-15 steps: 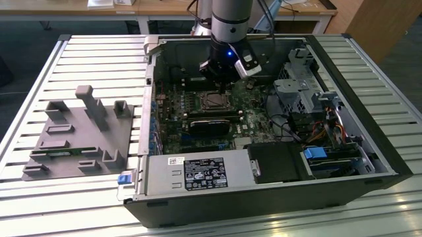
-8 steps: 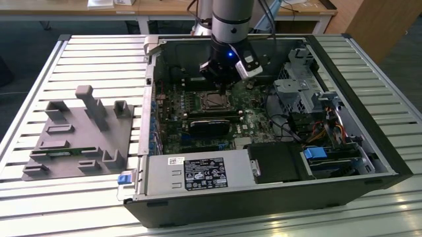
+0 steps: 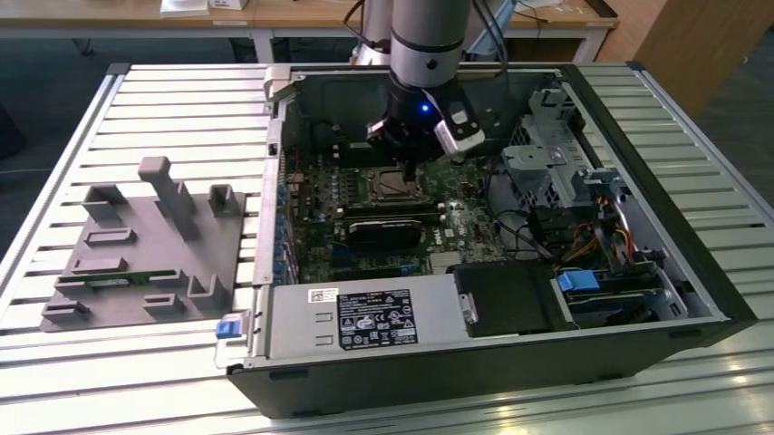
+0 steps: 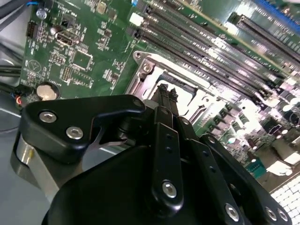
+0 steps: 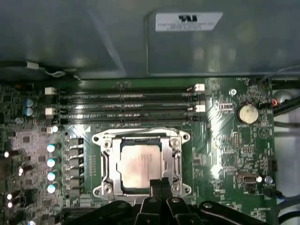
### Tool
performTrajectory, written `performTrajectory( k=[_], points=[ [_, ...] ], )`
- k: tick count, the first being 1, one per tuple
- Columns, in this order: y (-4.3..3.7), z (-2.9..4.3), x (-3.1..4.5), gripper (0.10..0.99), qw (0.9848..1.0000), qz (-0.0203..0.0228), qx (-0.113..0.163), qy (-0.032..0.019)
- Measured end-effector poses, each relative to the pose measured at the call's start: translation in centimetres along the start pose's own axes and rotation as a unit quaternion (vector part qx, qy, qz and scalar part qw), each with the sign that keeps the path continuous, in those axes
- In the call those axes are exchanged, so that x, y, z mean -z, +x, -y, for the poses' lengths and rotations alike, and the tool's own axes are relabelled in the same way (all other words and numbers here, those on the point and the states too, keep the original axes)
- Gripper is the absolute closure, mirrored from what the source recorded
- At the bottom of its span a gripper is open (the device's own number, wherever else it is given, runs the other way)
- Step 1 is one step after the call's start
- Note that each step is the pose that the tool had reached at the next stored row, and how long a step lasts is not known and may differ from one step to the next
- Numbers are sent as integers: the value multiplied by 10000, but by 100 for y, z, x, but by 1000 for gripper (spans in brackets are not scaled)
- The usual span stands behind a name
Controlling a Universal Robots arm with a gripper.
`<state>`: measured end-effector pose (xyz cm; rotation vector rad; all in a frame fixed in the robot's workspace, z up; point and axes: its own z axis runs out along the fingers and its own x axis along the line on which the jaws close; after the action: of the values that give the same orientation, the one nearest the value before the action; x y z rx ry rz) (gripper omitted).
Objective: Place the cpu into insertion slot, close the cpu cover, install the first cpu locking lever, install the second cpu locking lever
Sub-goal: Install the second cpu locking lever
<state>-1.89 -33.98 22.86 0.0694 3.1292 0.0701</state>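
First wrist view: the cpu [image 5: 139, 165] is a small flat square chip w/ a dull silvery-beige metal top, smooth and a bit shiny. It lies flat inside the insertion slot [image 5: 107, 161], square w/ the board edges; no long side to tell, since it's square. The cpu cover [image 5: 140, 137], a thin shiny silver metal frame w/ a window cut in the middle, lies down flat around the chip, so the chip top shows thru the window. The gripper [image 5: 160, 183] is black, w/ smooth hard fingers and round silver screws; its tips sit at the socket's 6 o'clock edge, just at the chip's rim. The jaws look pressed together w/ no gap and nothing between them. At 12 o'clock from the socket run long black memory slots [image 5: 131, 105] on the green motherboard [image 5: 225, 154], bumpy w/ tiny parts. A round silver coin battery [image 5: 247, 113] sits at about 2 o'clock. A white label [image 5: 189, 21] is on the grey metal wall; its print is too small to read. Exterior view: the arm [image 3: 426, 54] reaches down into the open black pc case [image 3: 677, 272], gripper [image 3: 418, 161] right over the socket. A grey plastic holder block [image 3: 145, 245] lies on the ribbed metal table [image 3: 169, 91], at 9 o'clock from the case.
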Motion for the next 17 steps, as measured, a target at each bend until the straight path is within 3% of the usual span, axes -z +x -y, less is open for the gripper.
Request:
performTrajectory(
  k=[4, 12, 17],
  points=[
    [-3, 66, 3, 980, 10000, -31, -2, -41],
    [-10, 216, 10, 980, 10000, -36, -3, -83],
    [-11, 238, 10, 980, 10000, -36, -3, -86]
  ],
)
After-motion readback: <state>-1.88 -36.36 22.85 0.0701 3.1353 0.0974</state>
